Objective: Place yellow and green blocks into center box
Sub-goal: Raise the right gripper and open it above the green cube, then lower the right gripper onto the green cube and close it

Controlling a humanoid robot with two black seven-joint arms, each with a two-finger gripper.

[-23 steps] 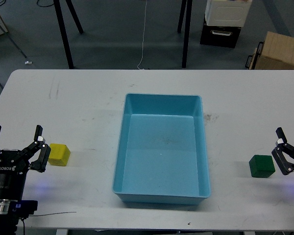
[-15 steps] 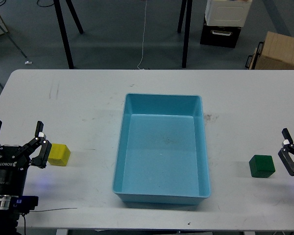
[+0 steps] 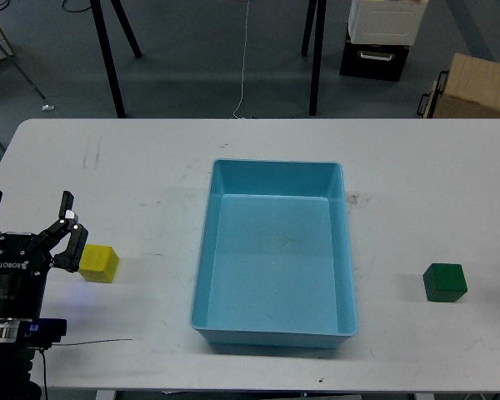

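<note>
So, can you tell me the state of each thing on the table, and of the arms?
Blue box: empty, open on top.
Yellow block: on the table, left of the box, not held.
Green block: on the table, right of the box, not held.
Left gripper: fingers open, raised well above the table.
Right gripper: not in view.
</note>
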